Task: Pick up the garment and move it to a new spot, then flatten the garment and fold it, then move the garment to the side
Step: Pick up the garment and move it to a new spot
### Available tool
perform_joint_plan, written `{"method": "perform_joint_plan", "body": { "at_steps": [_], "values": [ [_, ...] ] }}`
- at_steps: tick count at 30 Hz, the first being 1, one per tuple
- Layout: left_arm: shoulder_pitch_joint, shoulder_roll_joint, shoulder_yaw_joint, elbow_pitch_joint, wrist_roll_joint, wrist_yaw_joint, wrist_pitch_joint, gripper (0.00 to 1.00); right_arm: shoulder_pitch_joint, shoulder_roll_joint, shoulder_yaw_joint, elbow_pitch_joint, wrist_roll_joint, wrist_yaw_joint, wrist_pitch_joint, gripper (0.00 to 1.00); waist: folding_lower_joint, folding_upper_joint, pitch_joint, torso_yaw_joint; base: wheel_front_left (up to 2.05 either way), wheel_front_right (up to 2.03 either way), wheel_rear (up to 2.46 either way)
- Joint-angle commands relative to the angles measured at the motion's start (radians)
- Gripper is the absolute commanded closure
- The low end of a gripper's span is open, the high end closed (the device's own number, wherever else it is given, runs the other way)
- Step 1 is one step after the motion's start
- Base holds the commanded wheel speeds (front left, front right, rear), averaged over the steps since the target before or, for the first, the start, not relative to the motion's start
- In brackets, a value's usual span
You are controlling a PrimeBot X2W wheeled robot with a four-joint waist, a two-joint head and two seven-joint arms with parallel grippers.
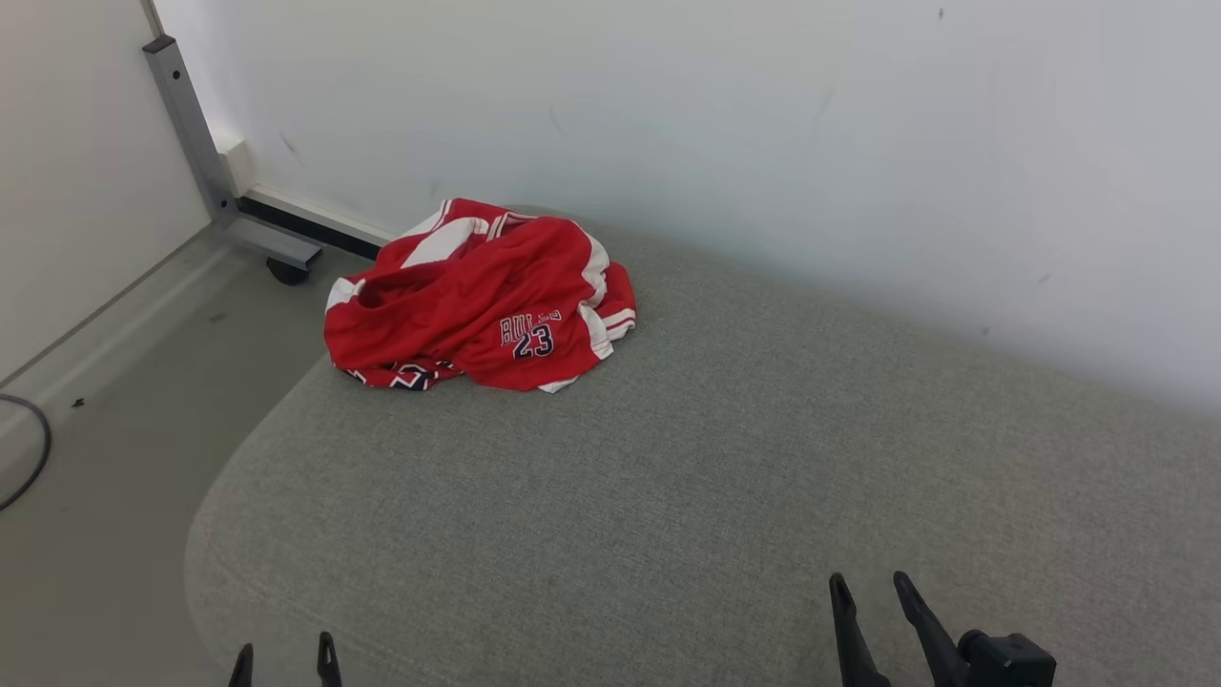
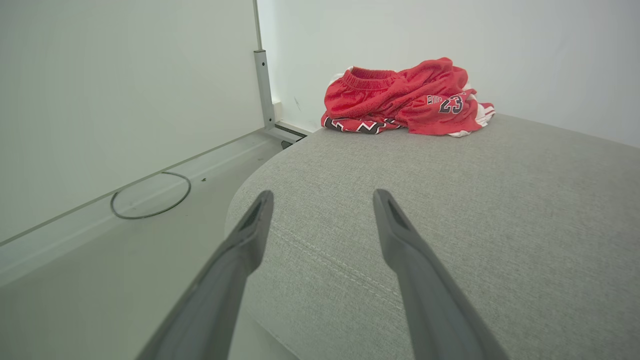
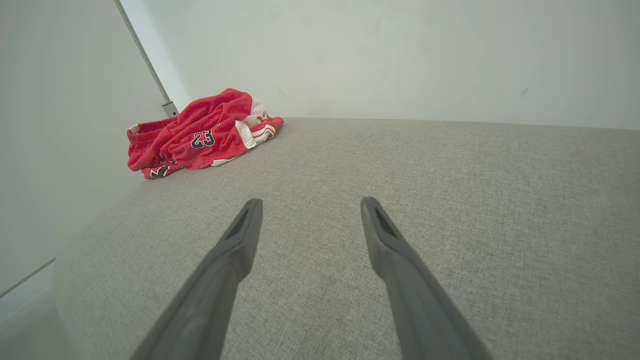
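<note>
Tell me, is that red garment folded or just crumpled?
Crumpled. The red garment lies in a bunched heap on the grey cushion, with uneven overlapping layers.

You'll find the garment (image 1: 477, 296) in a crumpled heap at the far left corner of the grey cushion (image 1: 668, 477), near the white wall (image 1: 763, 114). It is a pair of red sports shorts with white side panels and striped trim. On the fold facing you there is a dark "23" under partly hidden lettering. In the left wrist view, the ribbed waistband (image 2: 372, 75) sits at the left of the pile. The fabric is bunched and overlapping, neither flattened nor folded.
</note>
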Motion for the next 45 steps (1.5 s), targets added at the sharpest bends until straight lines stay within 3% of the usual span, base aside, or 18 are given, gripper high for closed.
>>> {"method": "perform_joint_plan", "body": {
  "at_steps": [1,10,19,27,35,44,45],
  "values": [
    [-0.019,-0.003,-0.002,0.011,-0.006,-0.007,-0.002,0.00,0.006,0.001,0.001,-0.002,-0.007,0.004,-0.005,0.00,-0.0001,0.0000,0.001,0.000,0.00,0.00,0.00],
    [-0.271,-0.005,-0.041,0.216,-0.048,-0.076,0.071,0.00,0.067,0.002,-0.036,-0.057,-0.049,0.004,0.023,0.00,-0.0001,0.0000,0.033,-0.018,0.00,0.00,0.00],
    [-0.699,0.014,0.005,0.429,-0.144,-0.131,0.131,0.00,0.017,0.000,-0.055,-0.351,-0.182,0.004,0.181,0.00,-0.0001,0.0000,0.301,-0.175,0.00,0.00,0.00],
    [-1.004,0.092,0.027,0.606,-0.219,-0.172,0.245,0.00,-0.006,0.000,-0.050,-0.562,-0.226,0.004,0.277,0.00,-0.0001,0.0000,0.494,-0.257,0.00,0.00,0.00],
    [-1.148,0.168,0.034,0.777,-0.261,-0.180,0.364,0.00,-0.002,0.002,-0.030,-0.618,-0.213,0.004,0.281,0.00,-0.0001,0.0000,0.562,-0.320,0.00,0.00,0.00],
    [-1.192,0.217,0.033,0.853,-0.256,-0.133,0.400,0.00,-0.013,0.002,-0.009,-0.600,-0.192,0.004,0.267,0.00,-0.0001,0.0000,0.557,-0.361,0.00,0.00,0.00],
    [-1.193,0.222,0.032,0.864,-0.255,-0.127,0.411,0.09,-0.014,0.002,-0.007,-0.595,-0.190,0.004,0.265,0.00,-0.0001,0.0000,0.554,-0.365,0.00,0.00,0.00]
  ]
}}
